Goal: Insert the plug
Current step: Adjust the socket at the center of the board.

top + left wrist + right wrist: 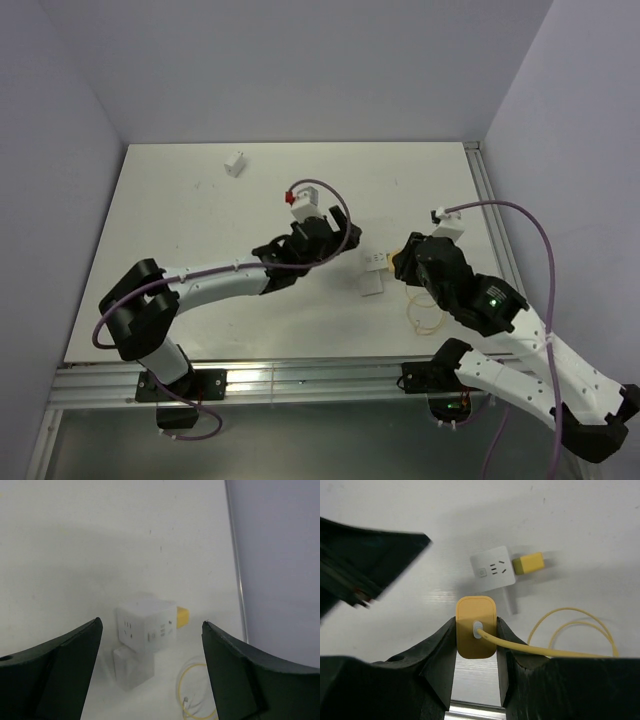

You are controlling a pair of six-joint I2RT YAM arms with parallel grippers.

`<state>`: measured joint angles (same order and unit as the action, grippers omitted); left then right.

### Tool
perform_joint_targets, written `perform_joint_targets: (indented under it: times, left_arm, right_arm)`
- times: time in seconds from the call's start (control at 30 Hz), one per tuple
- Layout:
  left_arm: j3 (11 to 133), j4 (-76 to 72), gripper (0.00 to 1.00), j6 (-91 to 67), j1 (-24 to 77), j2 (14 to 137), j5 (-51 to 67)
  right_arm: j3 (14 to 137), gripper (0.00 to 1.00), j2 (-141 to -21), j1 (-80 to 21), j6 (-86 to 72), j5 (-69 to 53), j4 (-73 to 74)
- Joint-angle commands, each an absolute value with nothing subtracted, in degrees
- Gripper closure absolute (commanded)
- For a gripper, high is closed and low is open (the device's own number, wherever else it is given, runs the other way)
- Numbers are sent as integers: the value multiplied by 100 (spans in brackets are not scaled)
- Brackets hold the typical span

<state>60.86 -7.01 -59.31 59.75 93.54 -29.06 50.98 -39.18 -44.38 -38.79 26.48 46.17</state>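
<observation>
Nearest the arm bases, a thin yellow cable (425, 318) lies in loose loops on the white surface (180, 260). It runs up into the back of the plug (476, 614). The right hand (476, 626) is closed on that plug, one finger pressed against each of its side edges, and nothing else is in its grip. The plug is a flat yellow piece with rounded corners. Its back face, with the cable port, is turned toward the wrist, so its working end points away toward the surface ahead and is hidden. The long side of its face runs along the fingers, and the cable leaves the port sideways. Just beyond the plug, and apart from it, sits the socket cube (492, 570), white, with a slotted face turned up toward the right wrist camera. A small yellow block (529, 563) touches one of its sides. A pale block (132, 667) touches another side, though I cannot tell whether it lies under the cube or beside it. No object lies between the plug and the cube. The left hand (151, 624) hangs on the far side of the cube with its fingers spread wide, holding and touching nothing. In its own view the cube shows in the gap between them. Farthest back, well apart from the rest, a small white box (235, 163) stands alone.
</observation>
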Motion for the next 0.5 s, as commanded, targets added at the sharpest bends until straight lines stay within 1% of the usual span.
perform_joint_targets:
  times: [0.0,0.03,0.07,0.13,0.17,0.23,0.27,0.37,0.47]
  left_arm:
    - [5662,-1386,14,-5301,5064,9211,-1006]
    - [5582,-1589,14,-5230,4906,9237,-262]
    - [5529,-1869,11,-5186,4643,9272,-55]
    - [5519,-2030,7,-4966,4474,9456,551]
    - [5528,-2213,6,-4922,4352,9544,1111]
    - [5476,-2617,5,-4764,4281,9789,1702]
    - [5458,-2758,3,-4729,4237,9869,2192]
    - [5362,-3505,1,-4544,4236,10159,2985]
    - [5361,-3726,1,-4500,4228,10476,3146]
  right_arm:
    - [4896,100,-4262,-4158,-3481,2770,3939]
    - [4765,100,-4402,-4070,-3324,2560,3633]
    - [4677,100,-4456,-3913,-3235,2488,3447]
    - [4458,100,-4579,-3754,-3007,2269,2974]
    - [4395,100,-4623,-3649,-2936,2224,2840]
    - [4272,100,-4702,-3595,-2804,2232,2559]
    - [4245,100,-4702,-3577,-2786,2241,2514]
    - [4157,100,-4667,-3463,-2733,2076,2373]
    - [4166,100,-4702,-3261,-2733,1873,2426]
